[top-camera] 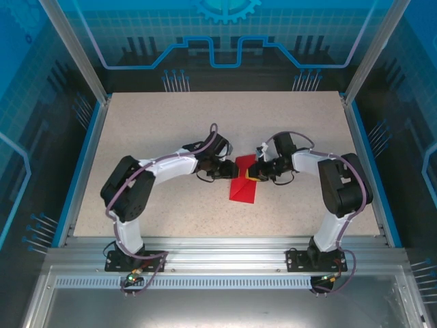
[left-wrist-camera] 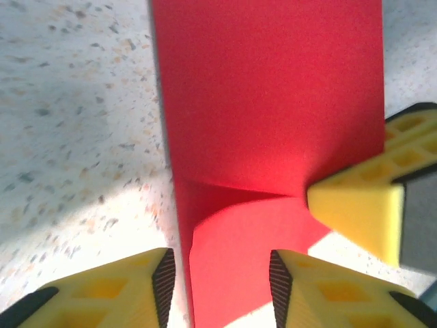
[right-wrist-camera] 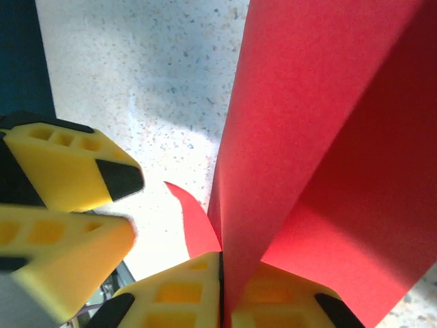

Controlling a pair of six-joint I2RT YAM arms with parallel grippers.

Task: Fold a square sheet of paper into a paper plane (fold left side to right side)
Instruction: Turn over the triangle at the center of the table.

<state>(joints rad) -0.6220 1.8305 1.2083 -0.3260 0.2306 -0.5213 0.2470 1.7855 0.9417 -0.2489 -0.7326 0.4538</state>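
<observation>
The square sheet of paper [top-camera: 243, 188] is bright red and partly folded, lying mid-table between the two grippers. My right gripper [top-camera: 255, 171] is shut on its edge; in the right wrist view the yellow fingers [right-wrist-camera: 184, 294] pinch the paper [right-wrist-camera: 307, 137], which rises steeply from them. My left gripper [top-camera: 231, 168] meets it from the left. Its jaws [left-wrist-camera: 222, 287] stand open on either side of a curled red flap [left-wrist-camera: 239, 260], with a gap on the left side. The right gripper's yellow fingertips [left-wrist-camera: 362, 212] press the sheet [left-wrist-camera: 273, 102] just ahead.
The speckled beige table [top-camera: 171, 130] is bordered by blue side rails and aluminium posts [top-camera: 75, 55]. A metal rail [top-camera: 218, 253] holding both arm bases runs along the near edge. Blue panel walls enclose the back and sides.
</observation>
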